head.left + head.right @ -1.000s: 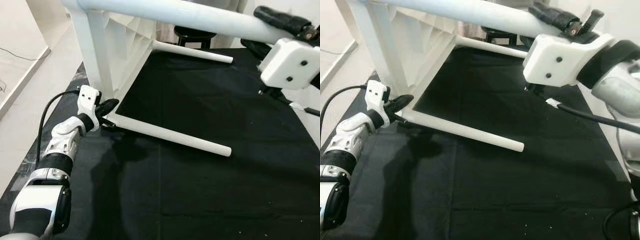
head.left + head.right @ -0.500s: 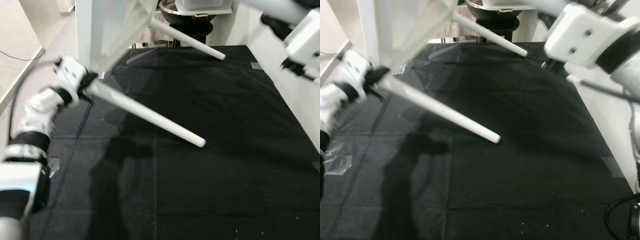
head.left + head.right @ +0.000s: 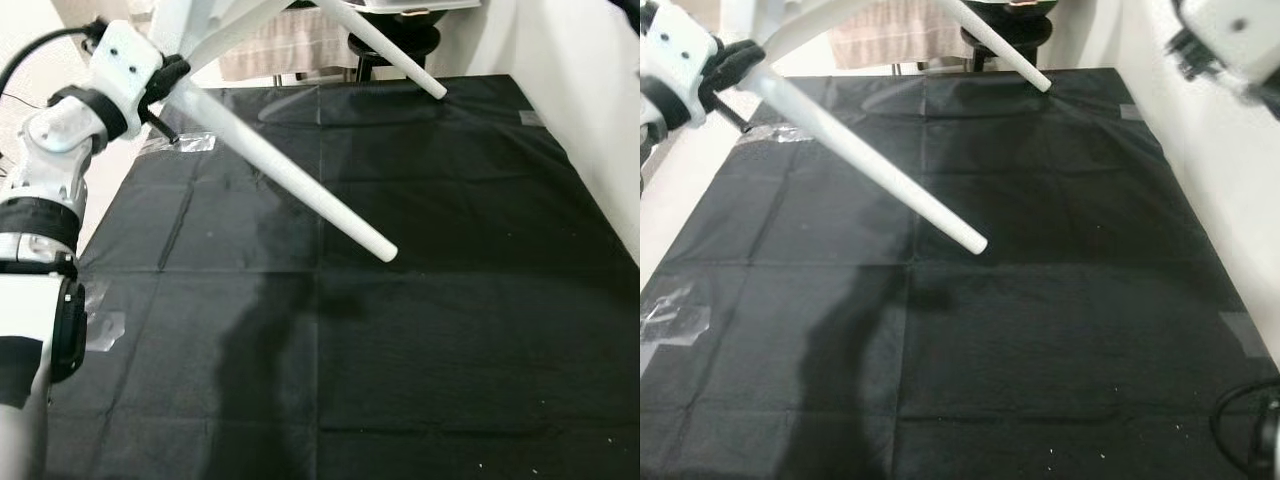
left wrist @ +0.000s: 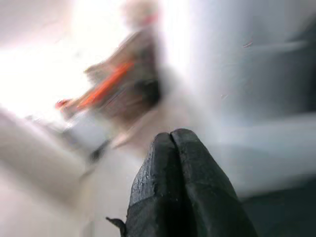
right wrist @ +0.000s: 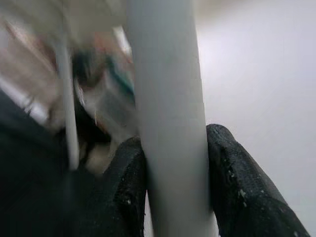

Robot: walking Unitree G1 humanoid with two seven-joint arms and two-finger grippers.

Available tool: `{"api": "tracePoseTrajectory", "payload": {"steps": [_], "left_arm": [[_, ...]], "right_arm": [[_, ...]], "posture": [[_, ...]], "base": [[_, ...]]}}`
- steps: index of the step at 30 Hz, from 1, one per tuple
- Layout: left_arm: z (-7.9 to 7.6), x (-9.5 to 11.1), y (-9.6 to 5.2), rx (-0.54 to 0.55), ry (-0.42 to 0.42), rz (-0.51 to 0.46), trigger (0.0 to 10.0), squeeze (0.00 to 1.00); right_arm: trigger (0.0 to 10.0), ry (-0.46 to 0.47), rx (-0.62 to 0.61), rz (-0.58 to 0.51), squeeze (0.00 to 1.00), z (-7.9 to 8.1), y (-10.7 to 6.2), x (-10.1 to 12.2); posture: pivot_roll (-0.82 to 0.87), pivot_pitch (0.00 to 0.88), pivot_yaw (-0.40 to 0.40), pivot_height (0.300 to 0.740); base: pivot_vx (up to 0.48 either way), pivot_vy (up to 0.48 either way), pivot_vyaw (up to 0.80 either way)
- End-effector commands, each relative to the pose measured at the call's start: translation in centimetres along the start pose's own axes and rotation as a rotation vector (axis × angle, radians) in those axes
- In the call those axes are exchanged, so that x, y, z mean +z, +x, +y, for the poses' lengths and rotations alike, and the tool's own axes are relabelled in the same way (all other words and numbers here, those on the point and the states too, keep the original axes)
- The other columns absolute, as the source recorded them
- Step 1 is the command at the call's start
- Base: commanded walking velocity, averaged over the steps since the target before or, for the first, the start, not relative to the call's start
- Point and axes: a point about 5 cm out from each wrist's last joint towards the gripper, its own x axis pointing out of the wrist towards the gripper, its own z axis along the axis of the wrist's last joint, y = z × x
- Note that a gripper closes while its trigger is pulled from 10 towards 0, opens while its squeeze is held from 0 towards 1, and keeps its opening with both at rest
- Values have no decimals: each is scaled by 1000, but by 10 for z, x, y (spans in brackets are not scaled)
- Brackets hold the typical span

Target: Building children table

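a black cloth (image 3: pixel 400 330) covers the work table. above it hangs the white table (image 3: pixel 215 25), lifted, its legs (image 3: pixel 290 185) pointing down at a slant. the right gripper (image 5: pixel 170 187) clamps one leg (image 5: pixel 168 123). the left gripper (image 4: pixel 173 143) is pressed closed beside the table corner.

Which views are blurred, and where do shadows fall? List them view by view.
Left wrist view: background smeared, only the shut fingers sharp. Right wrist view: surroundings blurred, the white table leg between the fingertips clear. Right eye view: right gripper motion-blurred. Left eye view: sharp, soft shadow on the black mat.
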Motion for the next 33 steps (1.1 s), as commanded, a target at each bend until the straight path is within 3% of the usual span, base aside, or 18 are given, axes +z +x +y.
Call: {"api": "tracePoseTrajectory", "payload": {"steps": [1, 5, 6, 8, 9, 10, 16, 20, 21, 22, 23, 25, 28, 29, 30, 31, 32, 33], "left_arm": [[19, 3, -6, 63, 4, 8, 10000, 0], [23, 18, 1, 52, 27, -28, 10000, 0], [23, 18, 1, 52, 27, -28, 10000, 0], [22, 22, 3, 40, 30, -42, 10000, 0], [22, 22, 3, 40, 30, -42, 10000, 0], [20, 21, 4, 32, 28, -43, 10000, 0], [18, 21, 5, 24, 26, -44, 10000, 0], [14, 19, 5, 9, 8, -44, 10000, 0], [10, 16, 5, -6, -15, -46, 10000, 0], [10, 16, 5, -6, -15, -46, 10000, 0], [-2, 8, 5, -44, -73, -49, 10000, 0], [-2, 8, 5, -44, -73, -49, 10000, 0], [-23, -6, 3, -89, -153, -53, 10000, 0], [-31, -11, 2, -103, -178, -54, 10000, 0], [-46, -20, 0, -131, -216, -51, 10000, 0], [-46, -20, 0, -131, -216, -51, 10000, 0], [-58, -26, -2, -152, -249, -47, 10000, 0], [-68, -31, -4, -169, -273, -43, 10000, 0]], "right_arm": [[0, 193, -175, 182, 0, -19, -11, -33], [0, 461, -131, 319, 0, 20, -26, -59], [0, 461, -131, 319, 0, 20, -26, -59], [0, 582, -93, 366, 0, 44, -34, -65], [0, 582, -93, 366, 0, 44, -34, -65], [0, 638, -72, 382, 0, 56, -36, -66], [0, 677, -59, 405, 0, 66, -39, -68], [0, 738, -26, 444, 0, 82, -45, -68], [0, 785, 37, 444, 0, 98, -46, -63], [0, 785, 37, 444, 0, 98, -46, -63], [0, 867, 188, 402, 0, 130, -49, -46], [0, 867, 188, 402, 0, 130, -49, -46], [0, 889, 328, 372, 0, 162, -53, -32], [10000, 891, 362, 380, 0, 171, -55, -30], [10000, 885, 369, 417, 0, 180, -57, -35], [10000, 885, 369, 417, 0, 180, -57, -35], [10000, 878, 364, 442, 761, 186, -58, -41], [10000, 879, 348, 458, 1000, 188, -58, -46]], "posture": [[-165, 139, 124, 740], [-157, 145, 129, 740], [-157, 145, 129, 740], [-163, 143, 133, 740], [-163, 143, 133, 740], [-163, 143, 133, 740], [-160, 142, 133, 740], [-162, 138, 130, 740], [-165, 139, 132, 740], [-165, 139, 132, 740], [-162, 139, 132, 740], [-162, 139, 132, 740], [-162, 134, 128, 740], [-160, 133, 126, 740], [-156, 128, 120, 740], [-156, 128, 120, 740], [-152, 124, 115, 740], [-152, 124, 115, 740]], "base": [[0, 0, 0], [0, 0, 0], [0, 0, 0], [0, 0, 0], [0, 0, 0], [0, 0, 0], [0, 0, 0], [0, 0, 0], [0, 0, 0], [0, 0, 0], [0, 0, 0], [0, 0, 0], [0, 0, 0], [0, 0, 0], [0, 0, 0], [0, 0, 0], [0, 0, 0], [0, 0, 0]]}}
